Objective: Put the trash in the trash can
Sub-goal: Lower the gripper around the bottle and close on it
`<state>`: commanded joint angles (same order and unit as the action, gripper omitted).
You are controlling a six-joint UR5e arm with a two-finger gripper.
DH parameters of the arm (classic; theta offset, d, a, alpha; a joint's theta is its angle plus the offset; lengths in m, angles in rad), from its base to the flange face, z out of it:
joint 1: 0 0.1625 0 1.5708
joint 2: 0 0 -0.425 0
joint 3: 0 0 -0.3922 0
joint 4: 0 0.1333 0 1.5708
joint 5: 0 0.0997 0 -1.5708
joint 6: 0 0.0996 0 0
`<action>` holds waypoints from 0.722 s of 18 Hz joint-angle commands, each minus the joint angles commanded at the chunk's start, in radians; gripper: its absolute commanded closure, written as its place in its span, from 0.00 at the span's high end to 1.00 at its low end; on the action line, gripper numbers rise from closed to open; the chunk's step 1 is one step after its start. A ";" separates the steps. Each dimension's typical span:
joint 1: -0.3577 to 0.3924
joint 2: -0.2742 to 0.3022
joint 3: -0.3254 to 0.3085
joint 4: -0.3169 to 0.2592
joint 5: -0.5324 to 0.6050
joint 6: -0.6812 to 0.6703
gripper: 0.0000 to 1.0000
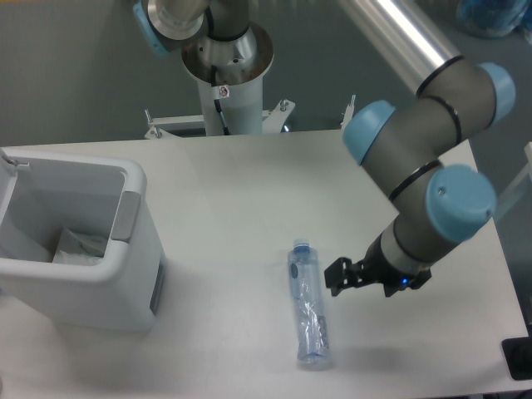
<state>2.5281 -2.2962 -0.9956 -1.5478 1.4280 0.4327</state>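
1. The clear plastic bottle [307, 306] lies on its side on the white table [241, 199], low and a little right of centre, its blue cap [301, 247] pointing toward 12 o'clock and its base toward 6 o'clock.
2. Its thin walls look crumpled and see-through, with the tabletop showing through them.
3. At 3 o'clock from the bottle's upper half, the black two-finger gripper [338, 277] hovers just beside it, apart from the plastic; its fingers [335, 268] point down toward the table.
4. From this angle I cannot tell how wide the jaws stand; nothing is visibly held between them.
5. Behind the gripper, the grey arm [432, 158] with light-blue joint caps rises toward 1 o'clock and leaves the view at the top edge.
6. At 9 o'clock of the table stands the trash can [133, 274], boxy and white with rounded corners and a grey panel [127, 218] on the rim facing the bottle; bottle and bin are well apart.
7. Inside the can, a white plastic packet [79, 248] rests against the lower wall, its markings too small to read.
8. At 12 o'clock, beyond the table's far edge, the robot's white pedestal [229, 91] stands on the grey floor.
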 joint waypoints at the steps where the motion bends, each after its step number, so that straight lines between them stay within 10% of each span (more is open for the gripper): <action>1: -0.012 -0.014 0.008 0.000 0.008 -0.012 1.00; 13: -0.068 -0.120 0.061 0.009 0.055 -0.068 1.00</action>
<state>2.4605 -2.4160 -0.9342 -1.5386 1.4833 0.3651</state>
